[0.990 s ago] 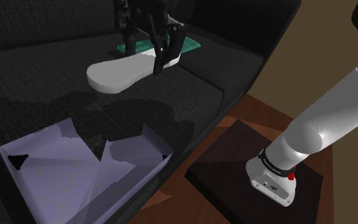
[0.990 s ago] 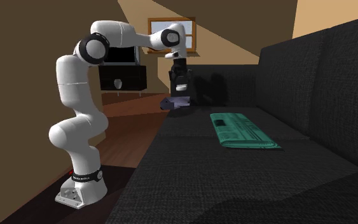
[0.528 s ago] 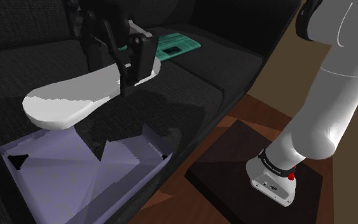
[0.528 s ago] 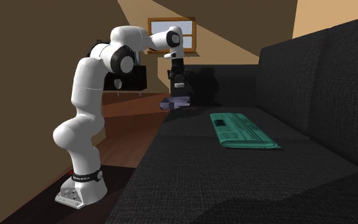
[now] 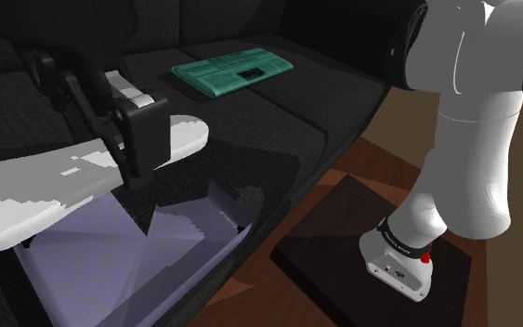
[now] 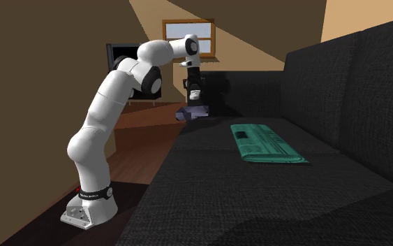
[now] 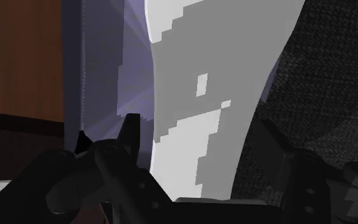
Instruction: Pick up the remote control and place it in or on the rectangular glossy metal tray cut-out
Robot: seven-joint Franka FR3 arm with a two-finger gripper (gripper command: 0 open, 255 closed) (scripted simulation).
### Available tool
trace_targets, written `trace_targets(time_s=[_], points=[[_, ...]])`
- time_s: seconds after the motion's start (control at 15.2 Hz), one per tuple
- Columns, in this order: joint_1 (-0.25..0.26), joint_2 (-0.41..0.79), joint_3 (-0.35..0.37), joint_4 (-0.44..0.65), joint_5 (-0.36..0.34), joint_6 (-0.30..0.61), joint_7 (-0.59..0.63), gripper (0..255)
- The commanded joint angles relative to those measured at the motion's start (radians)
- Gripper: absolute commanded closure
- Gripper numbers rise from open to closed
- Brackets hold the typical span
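The pincer (image 5: 137, 153) is clamping the white-and-grey remote (image 5: 50, 195) nearer one end, its two black fingers pressing on the remote's long sides. The remote is hanging roughly level over the pale lilac tray (image 5: 189, 237), which is sitting on the black sofa (image 5: 287, 121). A flat green thing (image 5: 233, 72) is lying farther along the seat, well apart.

Under me, a black fabric sofa (image 5: 287, 121) carries a pale lilac rectangular tray (image 5: 166, 269) at the seat's front edge. A flat teal slab (image 5: 233, 71) lies well apart, near the backrest.
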Motion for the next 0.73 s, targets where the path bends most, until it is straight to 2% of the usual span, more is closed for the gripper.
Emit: trace_targets(time_s=[0.0,0.66], points=[[-0.013,-0.002,0.01,-0.041,0.006,0.062,0.009,255],[-0.127,-0.04,0.046,-0.262,0.035,0.226,0.032,255]])
